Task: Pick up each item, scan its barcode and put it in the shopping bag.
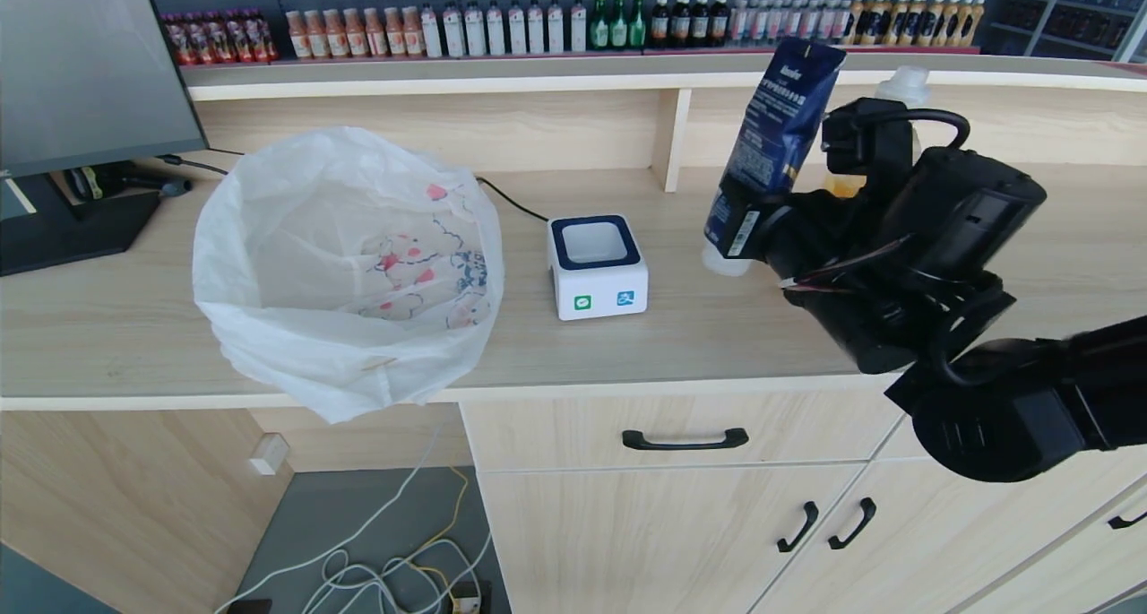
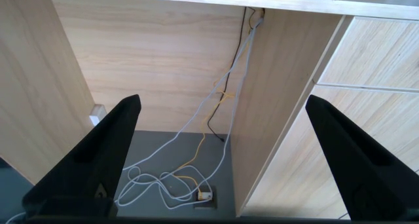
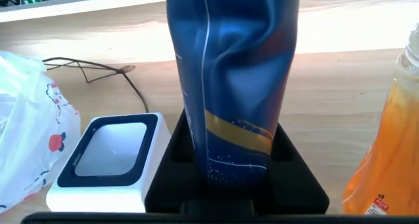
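Wood counter (image 1: 134, 327) runs wide, drinks shelf (image 1: 573, 27) behind, monitor (image 1: 81, 58) far left; shopping bag (image 1: 340, 255) gapes open, its belly spilling over the front edge; scanner (image 1: 597, 266) sits just right of it; right gripper (image 1: 762, 230) is clamped on the blue pouch (image 1: 775, 130), upright and leaning slightly, off to the scanner's right; orange bottle (image 3: 386, 139) stands just beside; left gripper (image 2: 226, 162) is held in front of the counter, fingers spread wide, nothing between them, cables (image 2: 163, 185) on the floor.
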